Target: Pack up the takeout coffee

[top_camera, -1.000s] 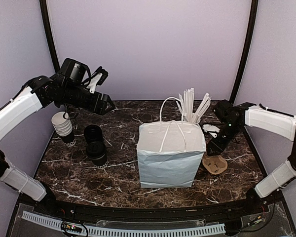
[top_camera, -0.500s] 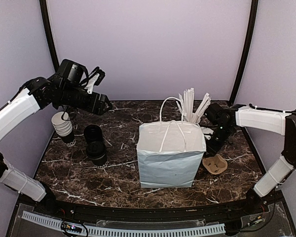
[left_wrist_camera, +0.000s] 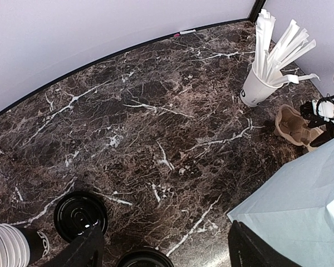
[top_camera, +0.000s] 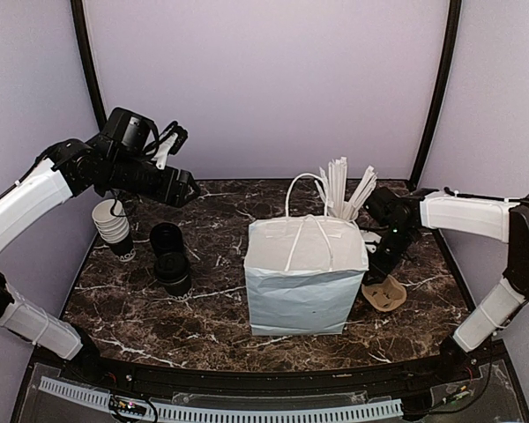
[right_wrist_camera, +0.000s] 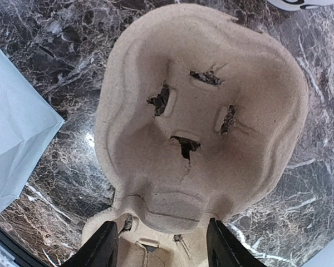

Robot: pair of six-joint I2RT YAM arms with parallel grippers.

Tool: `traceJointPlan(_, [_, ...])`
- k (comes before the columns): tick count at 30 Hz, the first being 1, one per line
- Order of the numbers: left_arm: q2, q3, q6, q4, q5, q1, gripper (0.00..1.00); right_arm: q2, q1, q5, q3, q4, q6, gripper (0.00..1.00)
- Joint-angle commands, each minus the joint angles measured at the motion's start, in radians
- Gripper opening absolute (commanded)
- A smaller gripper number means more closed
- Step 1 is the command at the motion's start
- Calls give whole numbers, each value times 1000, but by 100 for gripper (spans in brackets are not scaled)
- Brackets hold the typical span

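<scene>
Two dark paper cups with black lids, the takeout coffee, stand at the left: one farther back and one nearer. In the left wrist view I see their lids from above, the far one and the near one. My left gripper hovers high above the table behind them, open and empty. The white paper bag stands open in the middle. My right gripper is open, low over a brown pulp cup carrier, its fingers on either side of the carrier's near part.
A stack of lidless white cups stands at the far left. A white cup of white sticks stands behind the bag. The carrier lies right of the bag. The bag's corner is close to my right gripper.
My right gripper has moved left and down toward the cup carrier beside the bag. My left arm has barely shifted. The cups and the bag have not moved.
</scene>
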Motion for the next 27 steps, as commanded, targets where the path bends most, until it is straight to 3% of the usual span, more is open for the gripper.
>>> traceJointPlan(1, [-3,-16,-2,13,4,5,79,-12,5,-7,-18,-19,8,57])
traceJointPlan(20, [3,-34,-3,20,17,5,79,39,-144,72,44,-27,27,62])
traceJointPlan(27, [-9,-35,0,10,12,5,79,-4,-150,65,30,-80,-37,63])
